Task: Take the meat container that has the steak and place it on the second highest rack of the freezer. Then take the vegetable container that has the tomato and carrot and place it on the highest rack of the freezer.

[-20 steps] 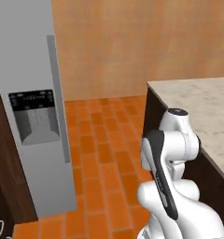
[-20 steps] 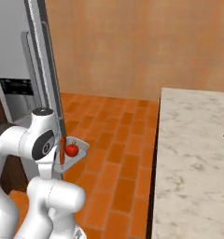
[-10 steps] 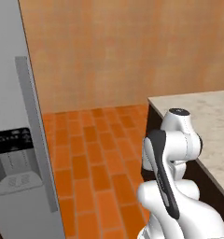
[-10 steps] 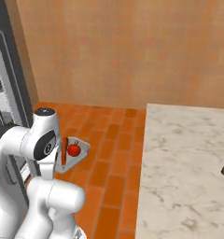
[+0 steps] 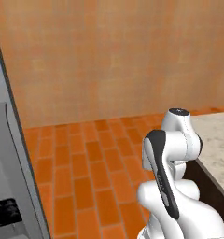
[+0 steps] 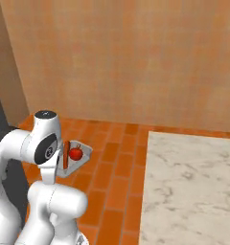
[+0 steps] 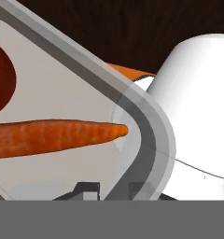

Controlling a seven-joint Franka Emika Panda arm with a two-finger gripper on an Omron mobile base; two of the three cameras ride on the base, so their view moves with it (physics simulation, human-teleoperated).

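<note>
Now — orange brick floor point(image 5: 90, 172), tan wall point(image 6: 136, 62) | marble counter point(image 6: 189, 186) | tool point(image 7: 113, 189) grips vegetable container point(image 7: 149, 135).

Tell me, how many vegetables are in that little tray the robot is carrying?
2: a tomato and a carrot, side by side in the grey tray beside the arm. The arm hides part of the tray, so more could be there.

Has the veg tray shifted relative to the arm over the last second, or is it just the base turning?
No. In the right base view the vegetable container keeps its spot beside the arm's upper link; the whole background has swung instead.
</note>
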